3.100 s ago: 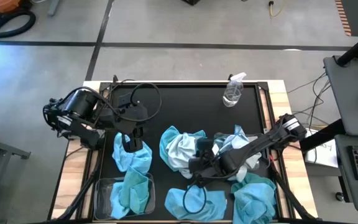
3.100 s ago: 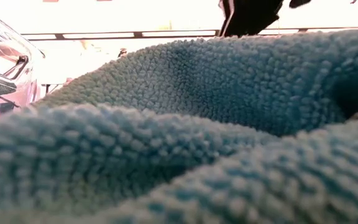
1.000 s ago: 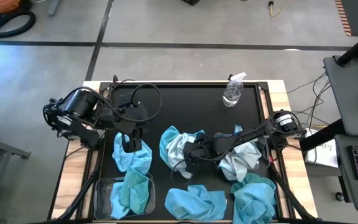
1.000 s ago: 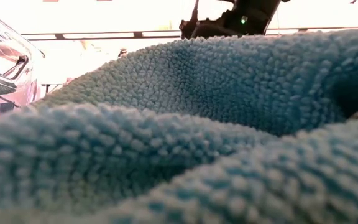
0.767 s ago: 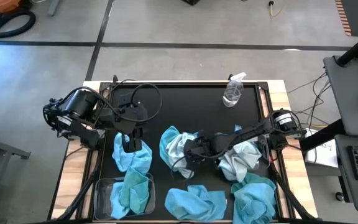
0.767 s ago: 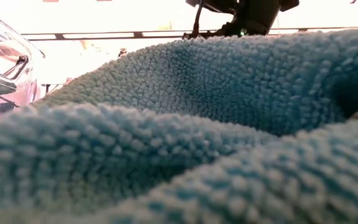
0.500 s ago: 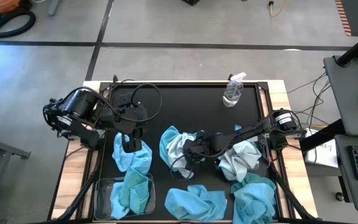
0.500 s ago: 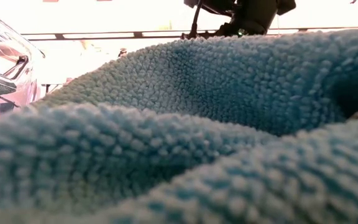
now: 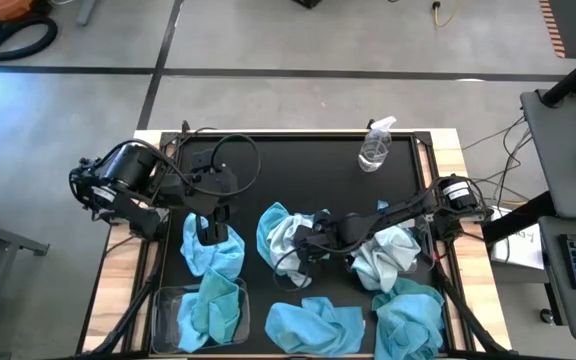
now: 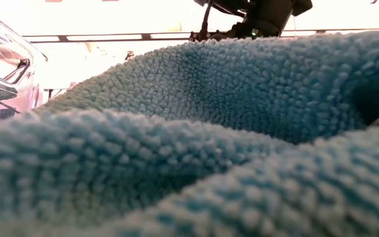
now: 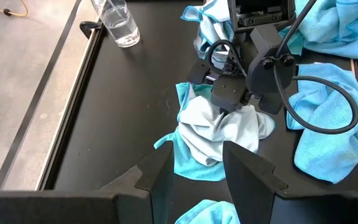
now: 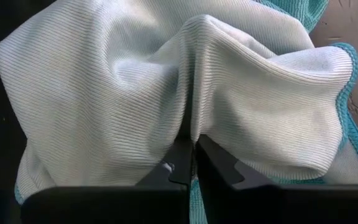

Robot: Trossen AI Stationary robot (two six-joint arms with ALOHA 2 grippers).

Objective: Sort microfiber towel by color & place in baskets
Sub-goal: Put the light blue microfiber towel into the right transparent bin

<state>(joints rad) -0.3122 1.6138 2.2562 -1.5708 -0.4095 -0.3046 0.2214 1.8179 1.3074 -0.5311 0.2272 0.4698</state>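
My right gripper reaches in from the table's right and is shut on a pale whitish towel. That towel lies crumpled on a turquoise towel at the table's middle. My left gripper hovers open over another turquoise towel at the left, with nothing between its fingers. A clear basket at the near left holds a turquoise towel. A second pale towel lies right of centre. In the low view a turquoise towel fills the picture. My right gripper pinches a raised fold in the middle of the pale towel between its two fingers. The fingers slant down from the table's right. The rest of the towel lies slack on the turquoise towel beneath it.
A small clear spray bottle stands at the far right of the black mat. Two more turquoise towels lie along the near edge. Cables loop over the mat beside both arms.
My right gripper has edged a little toward the table's left, over the pale towel in the middle pile. The towels lie as before.
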